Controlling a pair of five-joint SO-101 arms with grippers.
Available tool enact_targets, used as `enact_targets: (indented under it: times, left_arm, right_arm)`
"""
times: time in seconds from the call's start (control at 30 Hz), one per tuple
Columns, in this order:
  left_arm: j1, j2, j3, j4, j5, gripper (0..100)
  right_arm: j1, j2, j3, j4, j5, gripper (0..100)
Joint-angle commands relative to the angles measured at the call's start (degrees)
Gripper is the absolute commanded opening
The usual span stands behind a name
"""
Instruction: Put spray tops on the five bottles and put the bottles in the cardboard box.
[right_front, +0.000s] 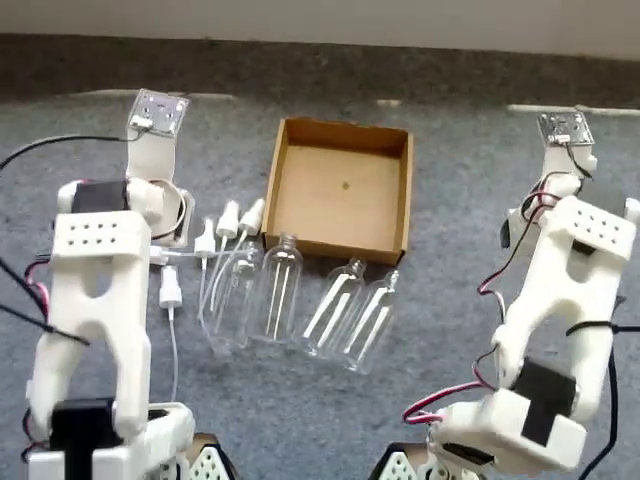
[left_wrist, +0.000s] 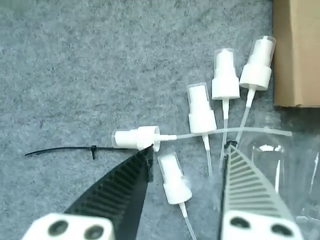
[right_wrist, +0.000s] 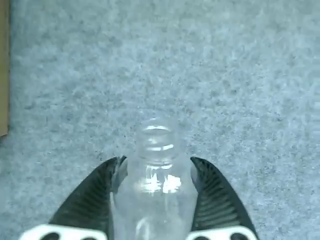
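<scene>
Up close, right jaws clasp a clear bottle (right_wrist: 156, 175); left jaws gape empty above spray tops (left_wrist: 200, 112).

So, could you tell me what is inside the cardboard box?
In the cardboard box only its bare brown floor shows, with one small dark spot; no bottles or spray tops. Its near wall covers a thin strip of floor.

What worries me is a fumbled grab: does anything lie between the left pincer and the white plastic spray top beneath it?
Nothing visible does. The white plastic spray top lies uncovered on the grey carpet between the fingers of the open left pincer. A second spray top, lying crosswise, sits at the black fingertip.
</scene>
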Motion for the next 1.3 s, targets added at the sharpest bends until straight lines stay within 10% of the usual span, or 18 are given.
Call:
enact_targets:
  times: [0.0, 0.7, 1.27]
  left_arm:
    - [0.7, 16.0, -15.3, 0.3, 0.4, 21]
    - [6.3, 47.3, -30.0, 0.1, 0.1, 10]
    - [4.4, 35.5, -65.2, 12.3, 6.3, 8]
  right_arm:
    - [-4.1, -10.7, 7.6, -6.1, -2.8, 0.3]
    - [-8.6, -30.2, 24.5, -10.7, -3.3, 0.4]
    - [-14.5, -30.4, 19.4, -10.8, -3.4, 0.4]
